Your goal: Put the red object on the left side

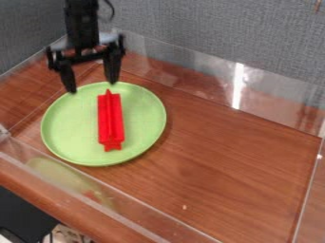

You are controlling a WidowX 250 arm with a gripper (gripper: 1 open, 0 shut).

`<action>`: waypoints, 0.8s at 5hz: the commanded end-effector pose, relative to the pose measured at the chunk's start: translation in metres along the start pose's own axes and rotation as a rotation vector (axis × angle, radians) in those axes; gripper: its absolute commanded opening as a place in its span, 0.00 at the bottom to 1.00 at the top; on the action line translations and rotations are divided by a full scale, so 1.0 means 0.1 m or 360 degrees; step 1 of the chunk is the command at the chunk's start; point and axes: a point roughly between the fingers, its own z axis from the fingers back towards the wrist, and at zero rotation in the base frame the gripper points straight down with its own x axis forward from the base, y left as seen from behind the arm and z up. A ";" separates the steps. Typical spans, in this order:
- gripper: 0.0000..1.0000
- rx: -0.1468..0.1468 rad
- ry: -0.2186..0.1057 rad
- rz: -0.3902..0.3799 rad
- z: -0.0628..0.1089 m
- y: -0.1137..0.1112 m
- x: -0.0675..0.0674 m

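The red object (109,121), a long narrow red bar with a ridge, lies flat on the round lime-green plate (70,133) on the left part of the wooden table. My gripper (90,84) hangs above the plate's far edge, clear of the bar. Its two black fingers (68,76) stand wide apart with nothing between them.
Clear acrylic walls (241,81) ring the wooden table top (229,161). A grey fabric panel stands behind. The robot arm (83,21) comes down from the top left.
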 end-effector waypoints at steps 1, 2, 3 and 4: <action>1.00 -0.0129 -0.0072 -0.0124 0.47 -0.10 -0.09; 1.00 -0.0159 -0.0065 -0.0248 0.61 -0.19 -0.26; 1.00 -0.0162 -0.0053 -0.0139 0.50 -0.30 -0.34; 1.00 -0.0132 -0.0057 -0.0052 0.34 -0.35 -0.38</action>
